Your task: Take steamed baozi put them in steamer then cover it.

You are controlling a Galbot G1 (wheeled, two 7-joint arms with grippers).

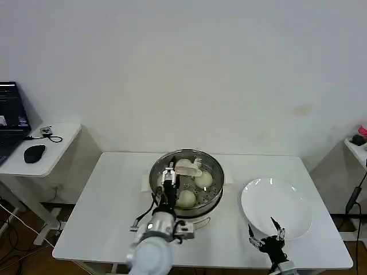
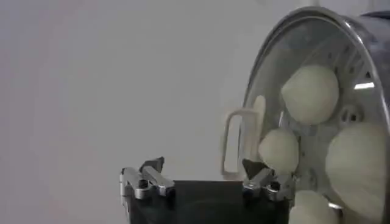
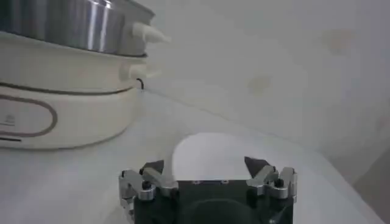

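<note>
A: Where is the steamer (image 1: 186, 183)?

B: In the middle of the white table (image 1: 103, 217), seen from the head camera. It is a shiny steel pot on a white base (image 3: 61, 115). The baozi (image 1: 186, 199) lie inside on the perforated tray; the left wrist camera shows four (image 2: 309, 94) of them.

A: Is it covered?

B: A glass lid (image 2: 286, 73) with a white handle (image 2: 241, 143) sits over the buns. I cannot tell how well it is seated on the rim.

A: And the left gripper (image 1: 170, 173)?

B: It hangs over the near left part of the steamer, above the lid. In its own wrist view its jaws stand wide apart with nothing between them, and the handle lies just beyond the fingertips (image 2: 153, 165).

A: The right gripper (image 1: 266, 234)?

B: Low over the table's near right side, at the near edge of the white plate (image 1: 276, 203). Its jaws are also spread wide and hold nothing. From its wrist camera the plate (image 3: 231, 155) lies just ahead, and the steamer stands well off to one side.

A: Anything on the plate?

B: It looks bare.
</note>
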